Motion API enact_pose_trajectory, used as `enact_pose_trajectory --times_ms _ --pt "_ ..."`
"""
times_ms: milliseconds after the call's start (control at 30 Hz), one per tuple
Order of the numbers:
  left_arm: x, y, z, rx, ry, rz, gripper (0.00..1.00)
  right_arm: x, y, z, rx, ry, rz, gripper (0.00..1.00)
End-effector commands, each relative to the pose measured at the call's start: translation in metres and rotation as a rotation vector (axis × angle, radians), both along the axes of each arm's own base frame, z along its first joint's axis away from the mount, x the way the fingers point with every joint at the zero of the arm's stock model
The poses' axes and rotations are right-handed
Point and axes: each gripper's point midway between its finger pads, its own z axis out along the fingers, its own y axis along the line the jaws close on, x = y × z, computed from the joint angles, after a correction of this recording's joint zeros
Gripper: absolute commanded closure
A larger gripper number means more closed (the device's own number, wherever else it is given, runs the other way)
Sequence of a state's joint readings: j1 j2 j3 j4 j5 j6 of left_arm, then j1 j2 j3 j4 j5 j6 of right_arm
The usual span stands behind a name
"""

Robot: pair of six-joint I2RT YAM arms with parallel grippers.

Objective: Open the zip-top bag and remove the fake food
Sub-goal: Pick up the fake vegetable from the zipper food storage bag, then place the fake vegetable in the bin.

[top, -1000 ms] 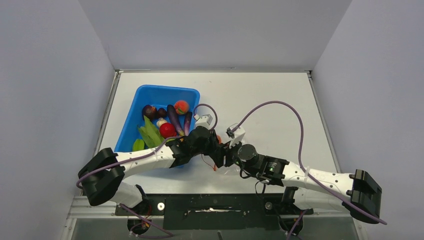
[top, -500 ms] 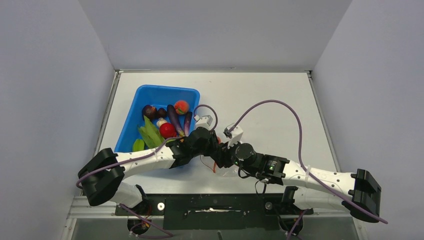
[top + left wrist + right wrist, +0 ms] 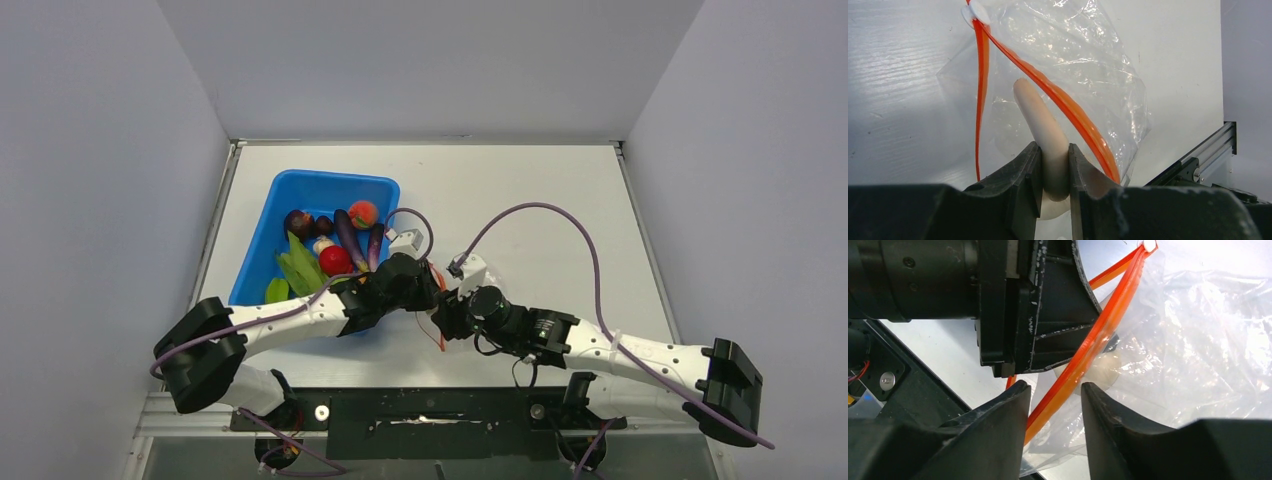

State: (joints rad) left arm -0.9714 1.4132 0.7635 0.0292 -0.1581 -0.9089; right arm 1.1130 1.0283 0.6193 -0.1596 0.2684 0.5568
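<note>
Left gripper (image 3: pixel 1054 148) still, pinching smooth beige fake food (image 3: pixel 1035 109)

walls (image 3: pixel 420 60): pale grey; table (image 3: pixel 540 190): white; light: even

clear zip-top bag (image 3: pixel 1083 60), orange-red zipper strip (image 3: pixel 1068 107); pale beige fake food (image 3: pixel 1040 120); blue bin (image 3: pixel 335 178); purple cables (image 3: pixel 545 206).

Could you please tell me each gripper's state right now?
Left gripper: closed on a pale beige curved plastic food piece in the mouth of the clear zip-top bag.
Right gripper: orange zipper strip between its jaws; grip cannot be told.
</note>
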Motion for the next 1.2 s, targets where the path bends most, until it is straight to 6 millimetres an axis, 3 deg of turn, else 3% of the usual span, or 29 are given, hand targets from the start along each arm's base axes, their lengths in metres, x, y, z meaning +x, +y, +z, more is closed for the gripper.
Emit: enact_pose_trajectory --times_ms 0,300,433,533,833,1000,1167 --pt "0.010 -0.005 0.031 -0.062 -0.064 0.016 0.99 0.007 0.001 0.020 0.046 -0.034 -0.019 0.61" --pt "0.011 -0.005 0.032 -0.078 -0.049 0.006 0.99 0.018 -0.013 0.011 0.028 -0.017 -0.081 0.82" --pt "0.015 -0.001 0.038 -0.099 -0.043 0.009 0.99 0.034 -0.035 -0.002 0.012 0.012 -0.173 0.92" --pt "0.019 0.004 0.040 -0.102 -0.043 0.024 0.99 0.046 -0.055 -0.009 0.011 0.034 -0.247 0.94" --pt "0.028 0.001 0.058 -0.109 -0.067 0.020 0.99 0.056 -0.086 -0.010 0.042 0.035 -0.365 0.94" --pt "0.037 0.035 0.089 -0.024 -0.169 0.113 1.00 0.063 -0.105 -0.016 0.047 0.059 -0.451 0.97" --pt "0.050 0.100 0.125 0.096 -0.314 0.312 1.00 0.065 -0.108 -0.012 0.080 0.061 -0.456 0.98"
